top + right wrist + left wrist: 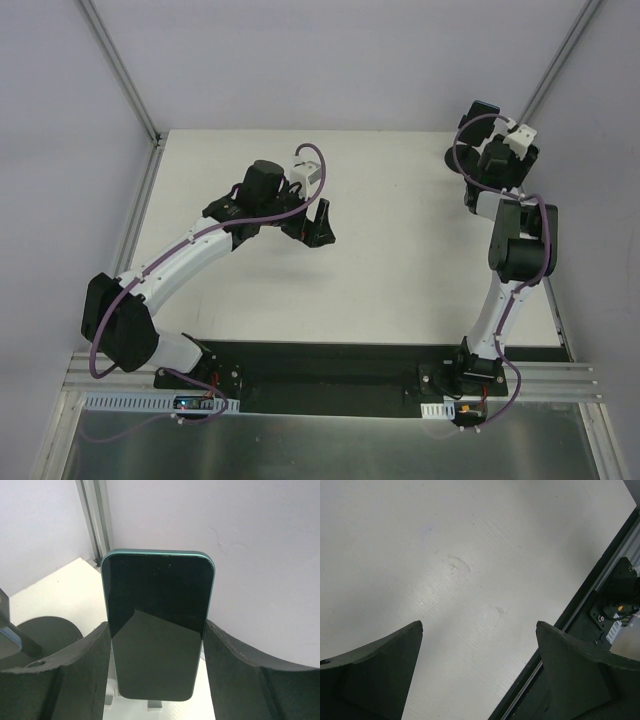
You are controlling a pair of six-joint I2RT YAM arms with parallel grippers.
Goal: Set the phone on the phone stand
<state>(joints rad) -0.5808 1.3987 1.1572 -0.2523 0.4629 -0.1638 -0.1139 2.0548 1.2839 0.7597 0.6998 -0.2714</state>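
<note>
The phone (157, 625), dark-screened with a green edge, stands upright between my right gripper's fingers (85, 655). My right gripper (156, 626) is shut on the phone's two long sides. The phone's lower end is not yet at the black phone stand, which shows to the left of it. In the top view my right gripper (497, 160) is at the table's far right corner, and the phone is hidden under it, while the stand shows just to its left. My left gripper (318, 222) is open and empty above the middle of the table, seen also in the left wrist view (480, 625).
The phone stand's black round base (47, 630) stands just left of the right gripper, also in the top view (457, 155). The white enclosure wall (260, 555) is close behind the phone. The table's black front rail (600, 595) lies below the left gripper.
</note>
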